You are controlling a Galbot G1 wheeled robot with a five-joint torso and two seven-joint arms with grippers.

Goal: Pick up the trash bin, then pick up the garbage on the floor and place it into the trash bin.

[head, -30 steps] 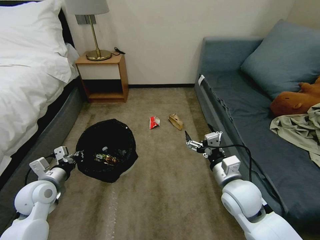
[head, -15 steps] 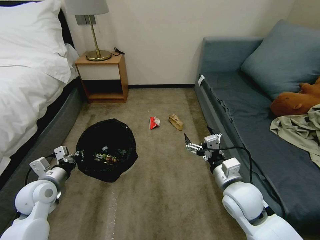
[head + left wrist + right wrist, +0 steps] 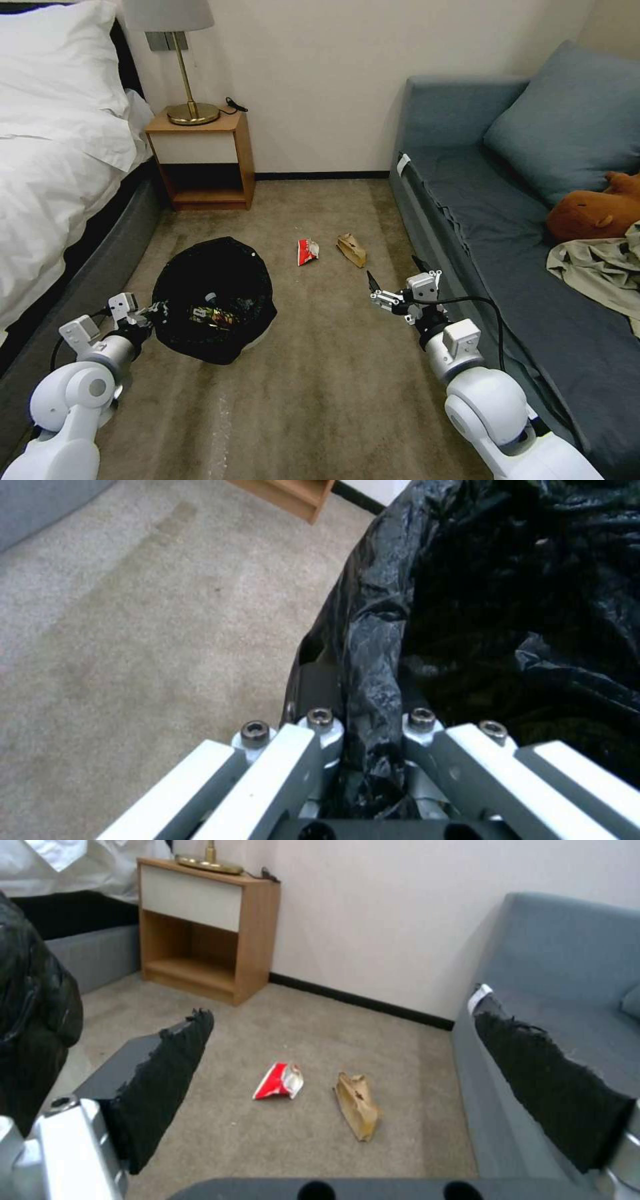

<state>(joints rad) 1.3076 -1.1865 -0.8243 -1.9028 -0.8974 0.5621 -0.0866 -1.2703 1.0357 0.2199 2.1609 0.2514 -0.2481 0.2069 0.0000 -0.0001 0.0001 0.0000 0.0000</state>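
Observation:
The trash bin (image 3: 213, 293), lined with a glossy black bag, is held up off the carpet at my left with some litter (image 3: 213, 315) inside. My left gripper (image 3: 157, 310) is shut on its near rim, and the left wrist view shows the fingers (image 3: 320, 680) clamping the bag-covered rim of the bin (image 3: 500, 605). Two pieces of garbage lie on the floor ahead: a red-white packet (image 3: 307, 251) (image 3: 279, 1081) and a brown paper bag (image 3: 352, 249) (image 3: 358, 1105). My right gripper (image 3: 393, 285) (image 3: 343, 1012) hovers open just short of them, holding nothing.
A white bed (image 3: 53, 173) runs along the left. A wooden nightstand (image 3: 203, 160) with a lamp (image 3: 180, 67) stands at the back wall. The blue sofa (image 3: 507, 240) on the right carries a cushion, an orange-brown plush toy (image 3: 593, 210) and an olive garment (image 3: 600, 267).
The whole view has shifted slightly, so the camera has moved; the packet and paper bag look a little nearer. Both grippers hold the same state.

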